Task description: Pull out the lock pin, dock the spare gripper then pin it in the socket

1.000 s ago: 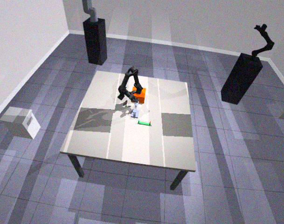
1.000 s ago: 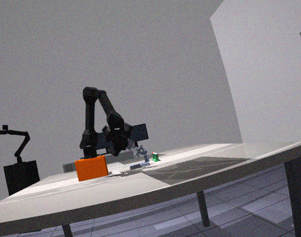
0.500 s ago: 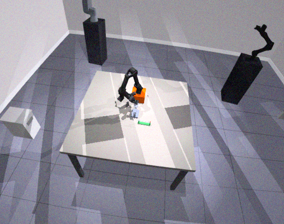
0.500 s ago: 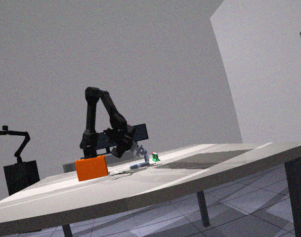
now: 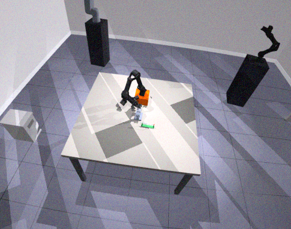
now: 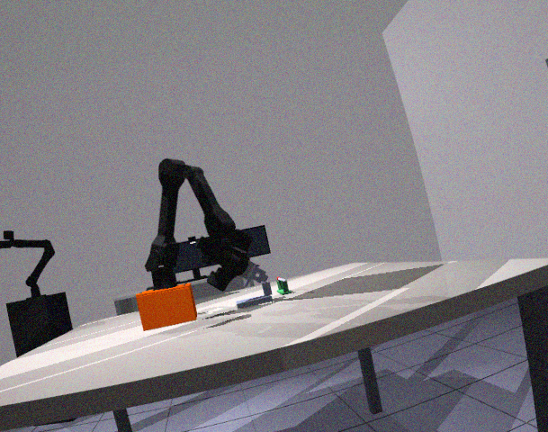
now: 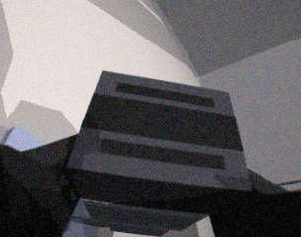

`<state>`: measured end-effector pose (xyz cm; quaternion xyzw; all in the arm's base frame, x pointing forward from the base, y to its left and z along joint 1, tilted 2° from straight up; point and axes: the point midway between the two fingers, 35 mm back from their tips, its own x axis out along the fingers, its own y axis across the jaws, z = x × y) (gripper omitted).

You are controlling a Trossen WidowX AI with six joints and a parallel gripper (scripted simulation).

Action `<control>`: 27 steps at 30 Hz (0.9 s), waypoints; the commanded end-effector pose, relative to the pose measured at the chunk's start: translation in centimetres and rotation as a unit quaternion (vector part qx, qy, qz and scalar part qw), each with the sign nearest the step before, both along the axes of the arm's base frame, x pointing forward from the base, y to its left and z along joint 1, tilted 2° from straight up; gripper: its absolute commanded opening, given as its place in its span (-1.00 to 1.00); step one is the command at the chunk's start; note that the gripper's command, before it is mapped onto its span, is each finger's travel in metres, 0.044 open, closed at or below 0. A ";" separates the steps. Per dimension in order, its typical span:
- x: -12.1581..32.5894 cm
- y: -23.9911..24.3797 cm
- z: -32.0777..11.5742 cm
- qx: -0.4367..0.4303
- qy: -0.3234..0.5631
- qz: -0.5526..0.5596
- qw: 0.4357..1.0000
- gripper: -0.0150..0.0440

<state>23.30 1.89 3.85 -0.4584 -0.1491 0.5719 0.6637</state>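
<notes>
While arm (image 5: 127,85) (image 6: 169,204) arches, fingers (image 5: 138,106) (image 6: 246,270) grip spare gripper (image 5: 138,109) (image 6: 254,274) (image 7: 145,219) (forearm sloping down).

Beyond the counter (image 5: 120,152) (image 6: 274,357), I see a slender black jointed arm (image 5: 274,45) (image 6: 42,262) standing on a tall black box-shaped pedestal (image 5: 246,81) (image 6: 39,320).

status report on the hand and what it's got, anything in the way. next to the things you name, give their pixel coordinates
Hand (image 5: 138,106) (image 6: 247,270) (image 7: 145,209) shut on blue-grey, angular, rigid spare gripper (image 5: 139,109) (image 6: 256,274) (image 7: 140,217). Docking: can't tell. No obstruction visible.
</notes>
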 end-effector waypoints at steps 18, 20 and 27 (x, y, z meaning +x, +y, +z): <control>0.0 0.0 0.0 0.000 0.000 0.000 1.000 0.13; 0.0 0.0 0.0 0.000 0.000 0.000 1.000 0.31; 0.0 0.0 0.0 0.000 0.000 0.000 1.000 0.93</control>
